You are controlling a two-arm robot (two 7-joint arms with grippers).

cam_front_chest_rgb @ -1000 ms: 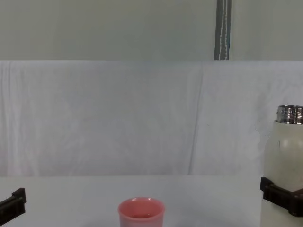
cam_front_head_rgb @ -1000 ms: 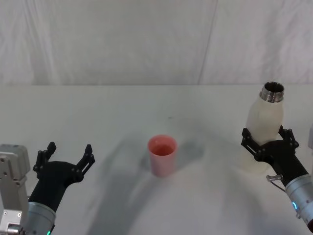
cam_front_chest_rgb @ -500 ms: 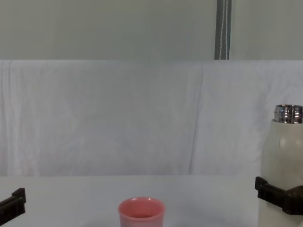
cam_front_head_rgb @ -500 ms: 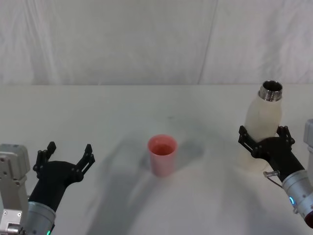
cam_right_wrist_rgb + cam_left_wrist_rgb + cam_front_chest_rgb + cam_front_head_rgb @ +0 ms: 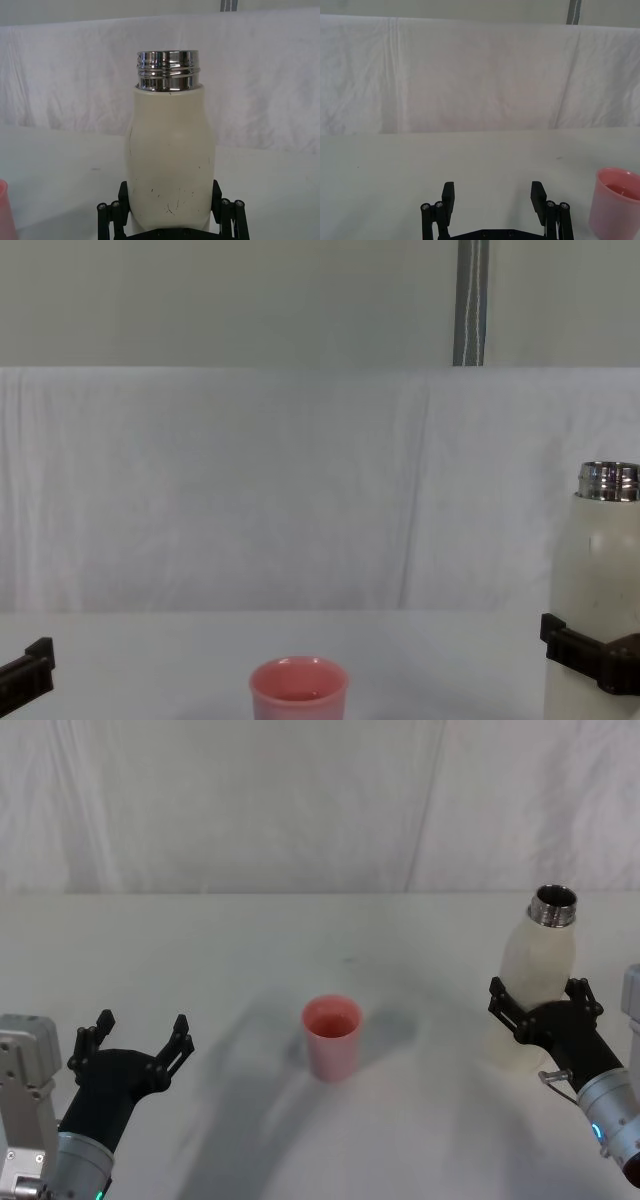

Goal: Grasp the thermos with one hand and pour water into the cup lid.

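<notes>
A white table (image 5: 250,940) carries everything. On its right side stands the thermos (image 5: 535,980), upright with its steel neck open, clamped low on its body between the fingers of the right gripper (image 5: 543,1012). The left gripper (image 5: 135,1042) hovers at the near left, fingers spread apart and empty. The cup lid (image 5: 332,1037) sits mid-table, well apart from both.

Head above, chest low, both forward

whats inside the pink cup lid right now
The cup lid shows only its pink inner wall below the rim; its bottom is out of sight, so water cannot be confirmed.
</notes>
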